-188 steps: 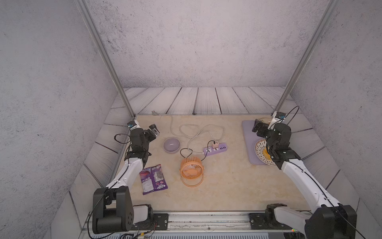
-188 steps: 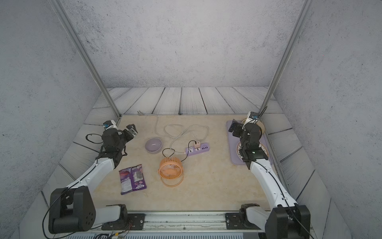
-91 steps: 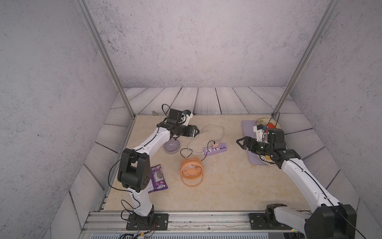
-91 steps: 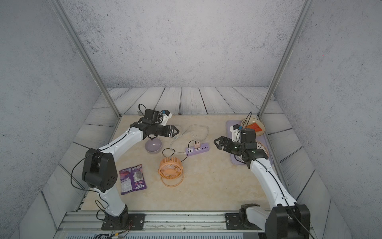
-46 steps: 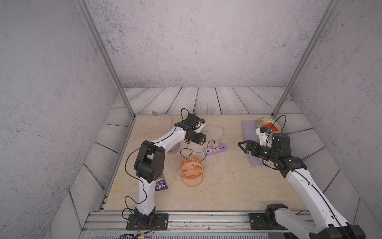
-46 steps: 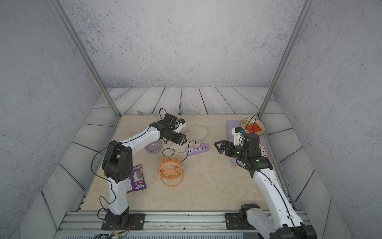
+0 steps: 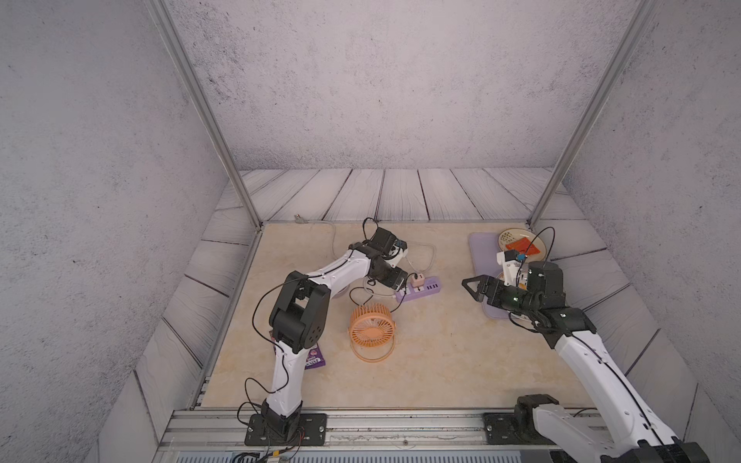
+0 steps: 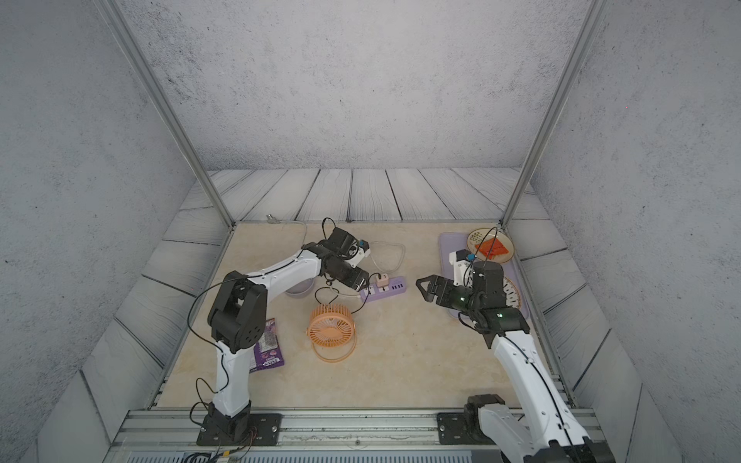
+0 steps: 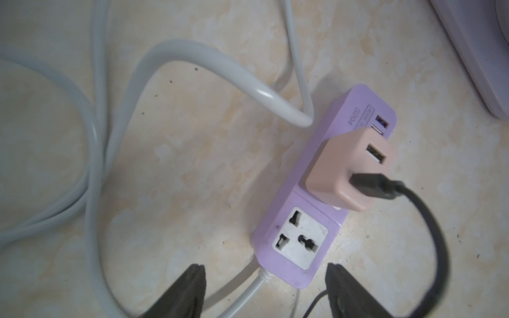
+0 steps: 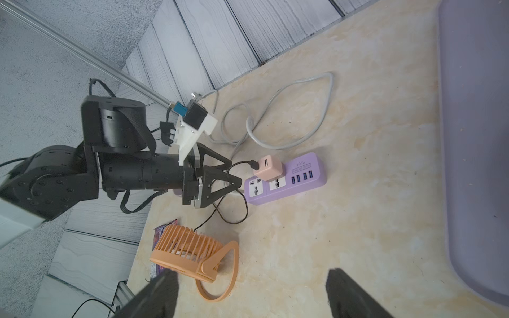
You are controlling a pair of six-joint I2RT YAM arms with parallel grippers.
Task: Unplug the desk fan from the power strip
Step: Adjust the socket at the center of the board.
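The desk fan (image 7: 371,328) stands on its hoop stand mid-counter (image 7: 441,360), just in front of the power strip (image 7: 421,289). Its thin black cord (image 9: 438,247) loops to a pale pink plug block (image 9: 349,168) seated in the strip's socket beside the small ports.

Both fan and strip look like light plastic, so the strip will likely slide or lift with the plug unless it is pinned down. The block is small, rigid and smooth. The best hold looks to be on two opposite flat sides, pulling straight out. The cord is limp, and tugging it might only free its connector from the block.

The left pincer (image 9: 265,278) is low at the strip's cable end, its jaws parted about wide enough to straddle the strip, and it holds nothing. Whether a fingertip grazes the strip I cannot tell. The right pincer (image 7: 470,289) gapes wide and empty, well apart from the strip, beside the lilac tray (image 7: 479,248).
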